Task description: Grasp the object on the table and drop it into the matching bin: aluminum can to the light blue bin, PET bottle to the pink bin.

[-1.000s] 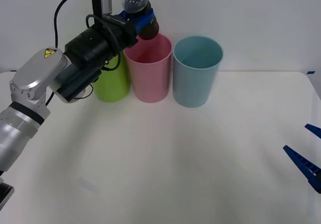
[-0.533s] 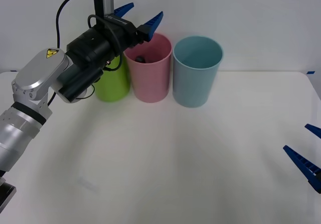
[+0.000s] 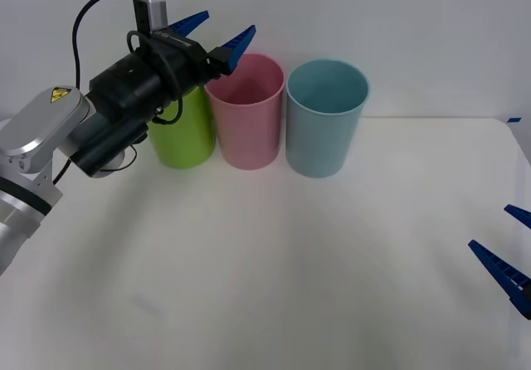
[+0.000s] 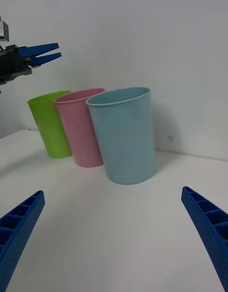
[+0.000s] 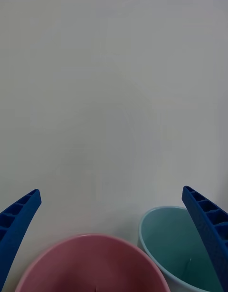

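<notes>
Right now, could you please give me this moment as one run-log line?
left gripper: open, above pink bin | right gripper: open, parked | table: no bottle

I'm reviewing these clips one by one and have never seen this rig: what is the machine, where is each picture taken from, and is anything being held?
It is a two-armed robot at a white table. The wide picture looks down from above its arms; the two upright ones come from cameras on its wrists. Three bins stand in a row at the far edge: lime green bin, pink bin, light blue bin. The left gripper hangs open above the pink bin's rim, holding nothing. The right gripper waits open, low at the table's right side, also holding nothing.
</notes>
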